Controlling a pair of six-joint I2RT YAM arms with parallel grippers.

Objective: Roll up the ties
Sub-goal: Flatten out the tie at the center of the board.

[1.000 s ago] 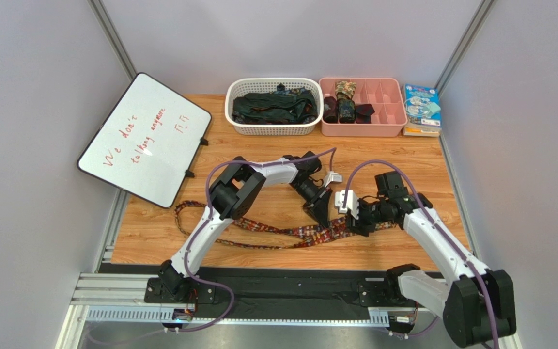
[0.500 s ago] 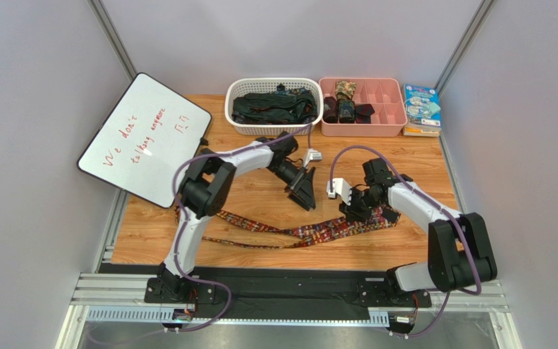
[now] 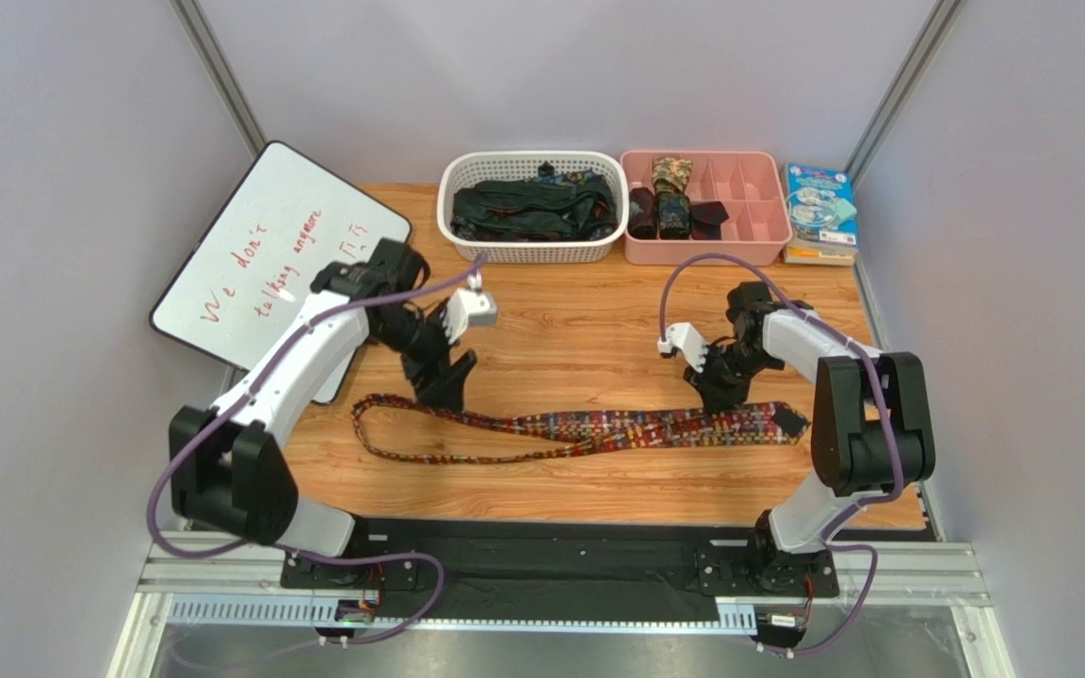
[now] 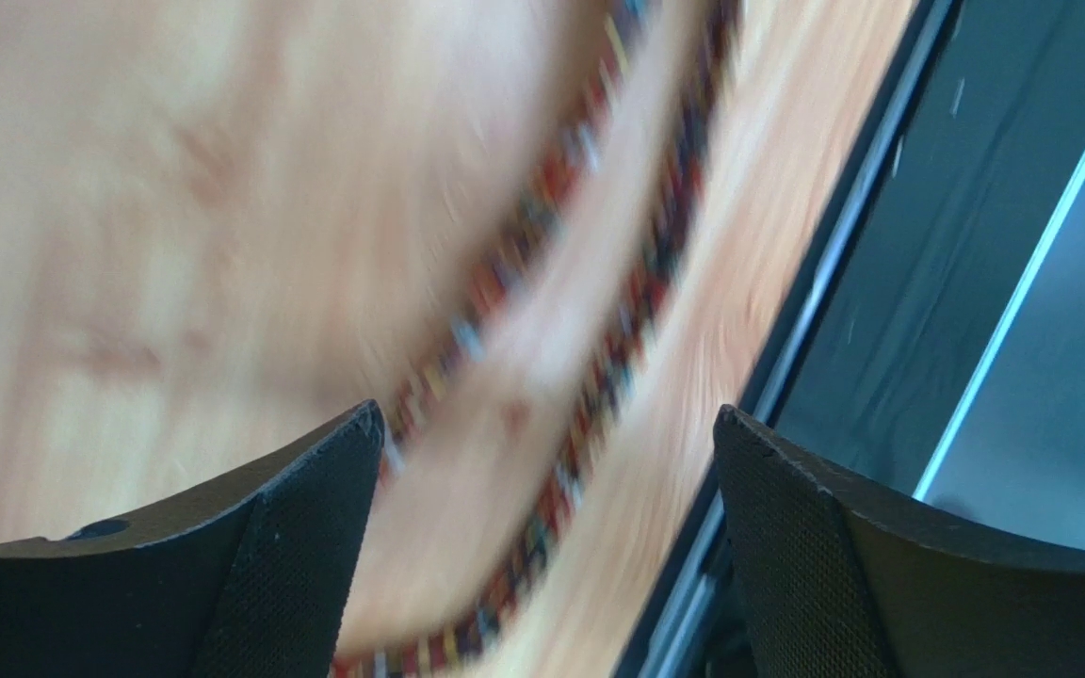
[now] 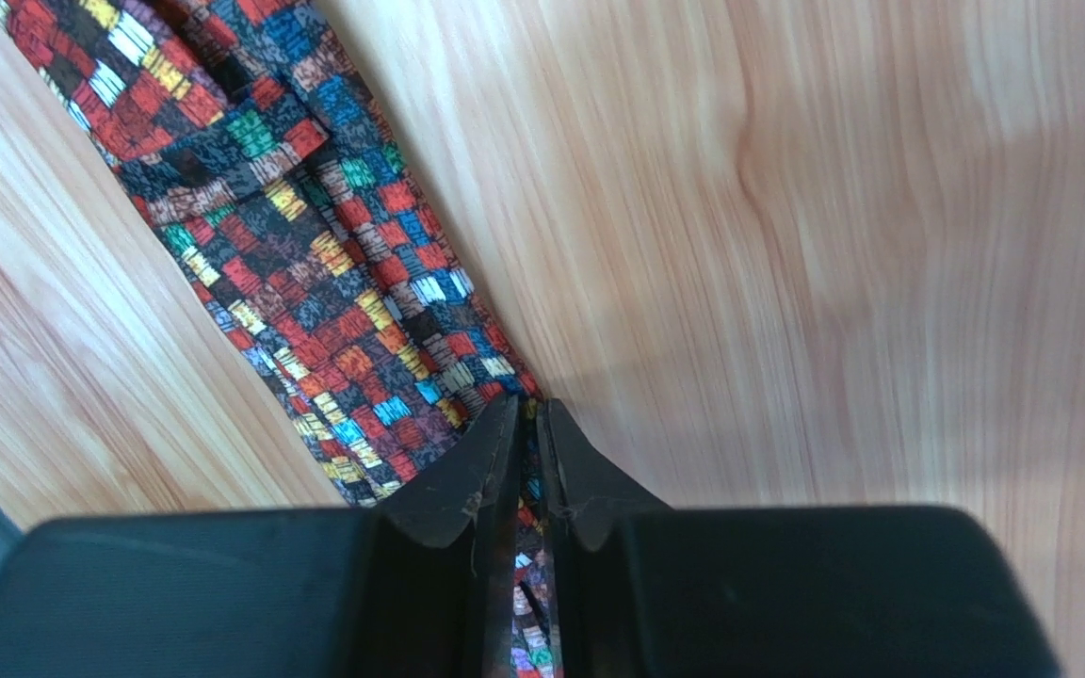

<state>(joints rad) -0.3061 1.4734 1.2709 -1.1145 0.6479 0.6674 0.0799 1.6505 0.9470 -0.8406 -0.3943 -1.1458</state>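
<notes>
Since a second ago both arms have swung outward, and the patterned tie now lies stretched out along the near part of the table. The left hand gapes open above its narrow looped end. The right hand pinches the wide end near the right edge. Bare wood stretches back to the basket.

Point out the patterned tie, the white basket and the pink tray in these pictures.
patterned tie (image 3: 647, 424): top external view, middle of its wide stretch lying on the table.
white basket (image 3: 531, 250): top external view, its near wall.
pink tray (image 3: 711, 254): top external view, its near wall.
</notes>
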